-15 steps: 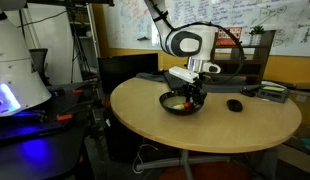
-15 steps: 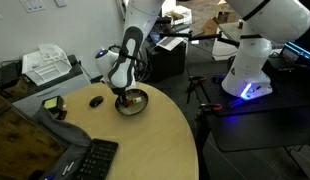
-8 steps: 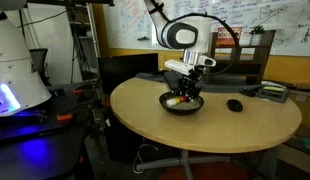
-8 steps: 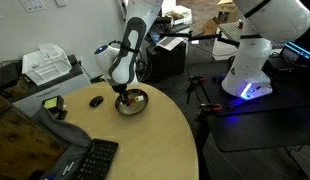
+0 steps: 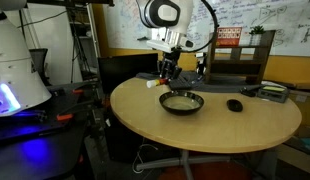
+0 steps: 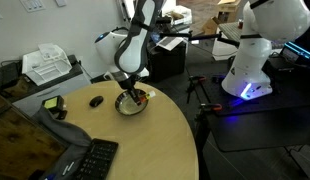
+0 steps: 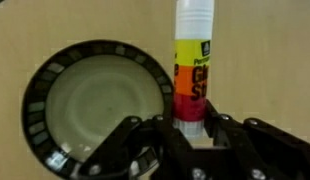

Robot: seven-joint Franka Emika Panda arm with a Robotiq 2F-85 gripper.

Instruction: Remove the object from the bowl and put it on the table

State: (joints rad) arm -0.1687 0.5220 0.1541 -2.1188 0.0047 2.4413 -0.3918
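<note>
My gripper [image 7: 191, 128] is shut on the object, a glue stick [image 7: 193, 55] with a reddish-orange label and a whitish end. It holds the stick in the air. The bowl [image 7: 95, 105], dark with a shiny rim, lies below and beside the stick in the wrist view, and looks empty. In an exterior view the gripper [image 5: 166, 72] hangs above and just behind the bowl [image 5: 182, 102], over the tan table [image 5: 195, 130], with the stick's pale end [image 5: 149, 85] poking out. In an exterior view the gripper [image 6: 135, 90] is above the bowl [image 6: 131, 105].
A black computer mouse [image 5: 234, 104] lies on the table beside the bowl; it also shows in an exterior view [image 6: 96, 100]. A keyboard [image 6: 90, 160] and a dark cloth [image 6: 78, 141] sit nearby. My own robot base with blue light [image 6: 247, 70] stands beside the table.
The gripper was down in the bowl; it has risen with the glue stick in its jaws and swung away from the bowl's middle. The bowl stayed put.
</note>
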